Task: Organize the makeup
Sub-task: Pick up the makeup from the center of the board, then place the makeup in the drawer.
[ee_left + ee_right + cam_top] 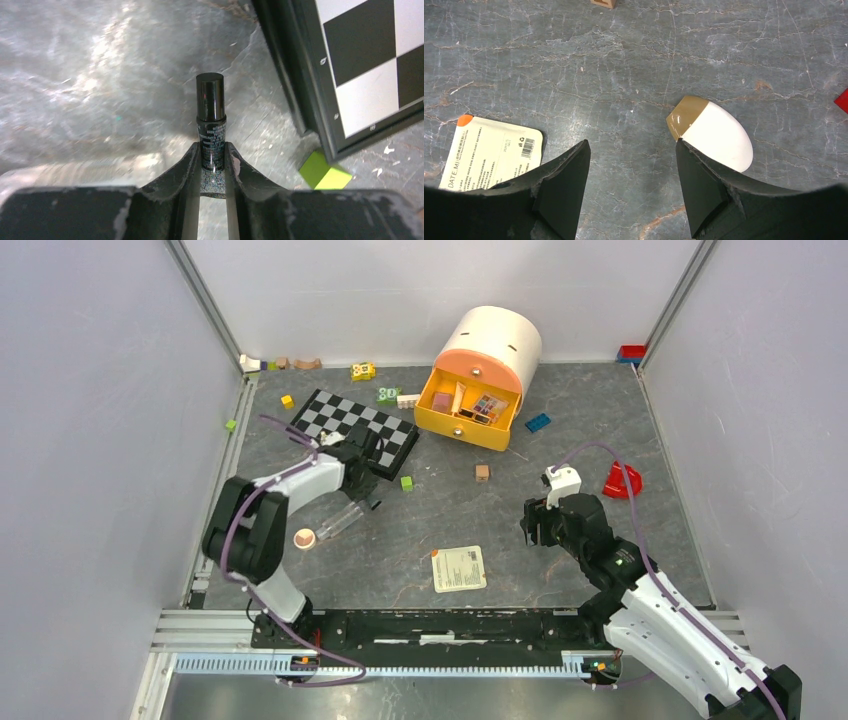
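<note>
While the left pincer [212,152] is clamped on the clear tube [211,125], both fingers pressed against its printed body and the black cap sticking out beyond them, the right pincer [631,150] hangs well above the surface [624,65] with its jaws well apart and nothing between them. From where I stand, the tube sits just beside a corner of the chessboard [370,65], and a lime-green cube [322,172] lies near that corner. I cannot tell whether the tube rests on the surface or is lifted off it.

The white egg-shaped sponge [719,135], tan at one end, lies just beside the tip of one right finger. A printed sachet [489,155] lies partly under the other. A round peach compact [304,538] sits toward the near left. At the back, the orange drawer box [480,350] has its drawer pulled open, with palettes [487,405] inside.
</note>
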`<action>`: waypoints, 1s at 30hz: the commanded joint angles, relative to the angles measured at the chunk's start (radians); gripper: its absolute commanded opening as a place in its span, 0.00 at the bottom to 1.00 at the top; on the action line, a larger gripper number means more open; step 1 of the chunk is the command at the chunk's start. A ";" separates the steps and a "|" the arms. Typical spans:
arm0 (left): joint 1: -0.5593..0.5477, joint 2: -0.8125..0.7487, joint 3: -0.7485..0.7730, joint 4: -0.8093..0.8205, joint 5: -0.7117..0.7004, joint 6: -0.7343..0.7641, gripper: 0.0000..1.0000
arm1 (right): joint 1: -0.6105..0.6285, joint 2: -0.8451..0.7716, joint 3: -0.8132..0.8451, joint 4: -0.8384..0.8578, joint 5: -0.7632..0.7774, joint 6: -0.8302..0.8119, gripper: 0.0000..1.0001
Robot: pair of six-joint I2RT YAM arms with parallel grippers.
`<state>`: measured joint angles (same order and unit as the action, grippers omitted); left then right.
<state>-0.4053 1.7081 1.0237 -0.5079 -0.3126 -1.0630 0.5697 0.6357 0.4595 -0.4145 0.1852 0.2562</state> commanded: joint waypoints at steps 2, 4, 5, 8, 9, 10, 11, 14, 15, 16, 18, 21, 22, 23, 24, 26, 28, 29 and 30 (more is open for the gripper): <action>-0.002 -0.204 -0.050 -0.045 -0.065 0.054 0.24 | 0.004 0.000 -0.005 0.024 0.003 -0.006 0.70; -0.001 -0.262 -0.050 -0.059 -0.062 0.057 0.24 | 0.003 0.008 -0.002 0.030 -0.007 -0.004 0.70; -0.003 -0.280 -0.047 -0.061 -0.057 0.062 0.24 | 0.003 0.012 -0.001 0.032 -0.011 -0.003 0.70; -0.005 -0.344 -0.024 -0.059 -0.036 0.073 0.24 | 0.003 0.018 0.005 0.034 -0.018 0.001 0.70; -0.006 -0.358 -0.007 -0.058 -0.028 0.079 0.24 | 0.003 0.016 0.005 0.036 -0.019 0.001 0.70; -0.008 -0.366 0.015 -0.058 -0.021 0.084 0.24 | 0.004 0.015 0.003 0.036 -0.017 0.005 0.70; -0.009 -0.371 0.045 -0.058 -0.010 0.090 0.24 | 0.004 0.012 0.002 0.038 -0.017 0.007 0.70; -0.009 -0.362 0.143 -0.040 0.032 0.101 0.24 | 0.004 0.002 -0.001 0.044 -0.014 0.012 0.70; -0.009 -0.354 0.177 -0.031 0.045 0.101 0.24 | 0.004 0.000 0.001 0.046 -0.015 0.014 0.70; -0.011 -0.337 0.214 -0.018 0.060 0.101 0.24 | 0.003 -0.002 0.002 0.045 -0.015 0.014 0.70; -0.013 -0.295 0.294 -0.006 0.086 0.097 0.24 | 0.004 -0.004 0.005 0.043 -0.015 0.015 0.70; -0.030 -0.203 0.427 0.004 0.120 0.086 0.24 | 0.004 -0.011 0.008 0.033 -0.004 0.014 0.70; -0.042 -0.174 0.472 0.011 0.126 0.082 0.24 | 0.004 -0.014 0.008 0.029 0.000 0.014 0.70; -0.053 -0.141 0.511 0.014 0.128 0.078 0.24 | 0.003 -0.018 0.010 0.024 0.006 0.014 0.70; -0.067 -0.107 0.559 0.017 0.128 0.075 0.24 | 0.004 -0.022 0.010 0.021 0.008 0.014 0.70; -0.096 -0.041 0.641 0.017 0.123 0.072 0.24 | 0.004 -0.032 0.013 0.013 0.015 0.016 0.70; -0.126 0.032 0.720 0.017 0.120 0.068 0.24 | 0.003 -0.042 0.013 0.005 0.024 0.018 0.70; -0.139 0.065 0.759 0.017 0.130 0.060 0.24 | 0.004 -0.050 0.013 0.001 0.029 0.017 0.70; -0.148 0.103 0.789 0.017 0.138 0.051 0.24 | 0.004 -0.055 0.014 -0.004 0.031 0.017 0.70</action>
<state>-0.5041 1.6955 1.6749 -0.5137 -0.2070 -1.0069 0.5697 0.6075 0.4595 -0.4133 0.1860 0.2626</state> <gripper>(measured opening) 0.243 0.701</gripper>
